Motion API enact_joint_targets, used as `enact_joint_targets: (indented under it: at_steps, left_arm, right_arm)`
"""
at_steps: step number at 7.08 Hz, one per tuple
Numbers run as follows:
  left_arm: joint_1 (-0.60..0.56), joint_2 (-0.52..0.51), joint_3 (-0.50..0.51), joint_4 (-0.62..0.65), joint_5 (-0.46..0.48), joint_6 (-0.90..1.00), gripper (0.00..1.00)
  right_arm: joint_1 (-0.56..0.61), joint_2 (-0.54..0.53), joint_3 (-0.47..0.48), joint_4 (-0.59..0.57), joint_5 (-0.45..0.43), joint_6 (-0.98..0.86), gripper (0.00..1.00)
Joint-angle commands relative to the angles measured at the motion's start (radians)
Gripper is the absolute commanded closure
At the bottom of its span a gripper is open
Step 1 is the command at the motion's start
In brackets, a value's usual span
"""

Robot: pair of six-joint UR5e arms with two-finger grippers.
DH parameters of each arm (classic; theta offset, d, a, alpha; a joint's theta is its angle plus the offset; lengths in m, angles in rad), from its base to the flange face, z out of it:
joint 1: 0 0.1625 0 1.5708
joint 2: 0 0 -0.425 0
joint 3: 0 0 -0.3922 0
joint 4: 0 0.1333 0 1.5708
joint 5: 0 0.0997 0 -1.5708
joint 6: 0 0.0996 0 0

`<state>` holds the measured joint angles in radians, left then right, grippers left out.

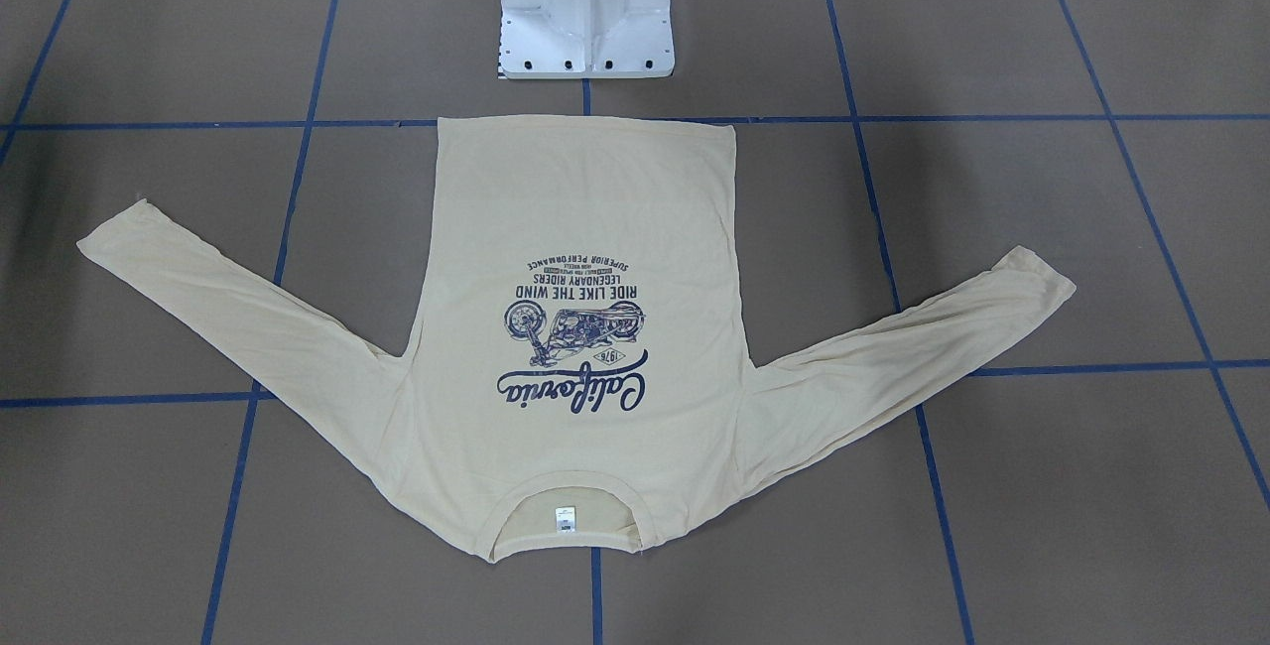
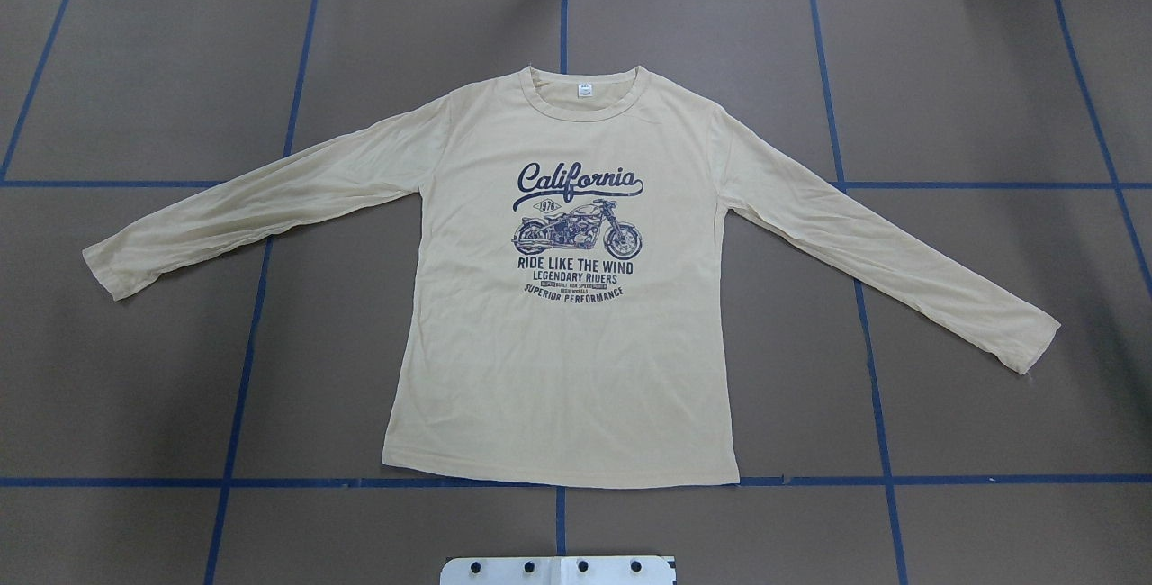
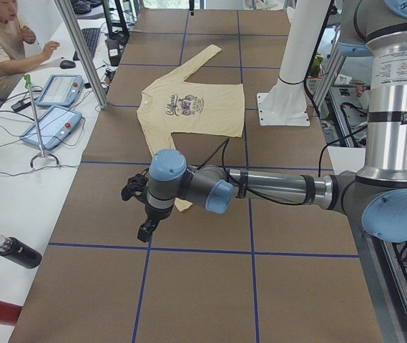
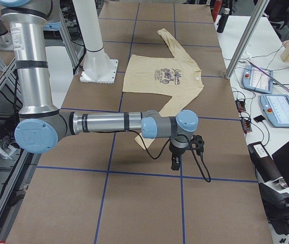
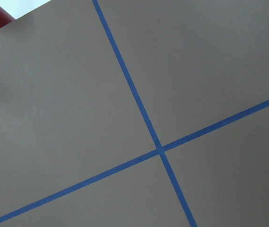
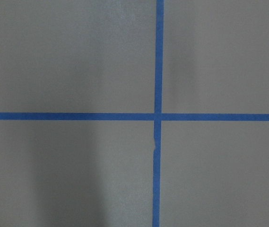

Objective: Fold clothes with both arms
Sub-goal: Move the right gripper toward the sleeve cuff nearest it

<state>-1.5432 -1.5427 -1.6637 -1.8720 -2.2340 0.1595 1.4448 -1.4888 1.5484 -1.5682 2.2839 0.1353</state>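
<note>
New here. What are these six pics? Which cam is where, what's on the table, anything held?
A robot: two grey-and-silver jointed arms with light blue caps beside a white metal pedestal. Two pictures look down on the brown table with blue tape lines: one from behind the robot, one facing it. Two look along it from its ends: the near arm is the left arm in one, the right arm in the other. Two wrist cameras show mostly table. A pale cream-yellow long-sleeved shirt with navy California print lies flat, unfolded. The left hand and right hand hang clear of it, nothing seen in them; open or shut, I cannot tell.
</note>
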Motion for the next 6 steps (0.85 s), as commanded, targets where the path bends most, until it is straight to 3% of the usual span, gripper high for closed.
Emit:
enact_joint_targets:
  at_steps: [1, 3, 5, 6]
  left_arm:
    - [0.002, 0.004, -0.014, 0.002, -0.003, 0.000, 0.00]
    - [0.002, 0.004, -0.013, 0.001, -0.006, -0.003, 0.00]
    - [0.002, 0.021, -0.025, -0.013, -0.028, 0.000, 0.00]
    - [0.002, 0.030, -0.031, -0.013, -0.048, 0.000, 0.00]
  right_arm:
    - [-0.020, -0.001, -0.001, 0.002, -0.003, 0.009, 0.00]
    - [-0.020, -0.002, 0.006, 0.002, 0.000, 0.004, 0.00]
    - [-0.082, -0.002, 0.015, 0.013, 0.079, 0.026, 0.00]
    - [-0.151, -0.011, 0.015, 0.121, 0.077, 0.090, 0.00]
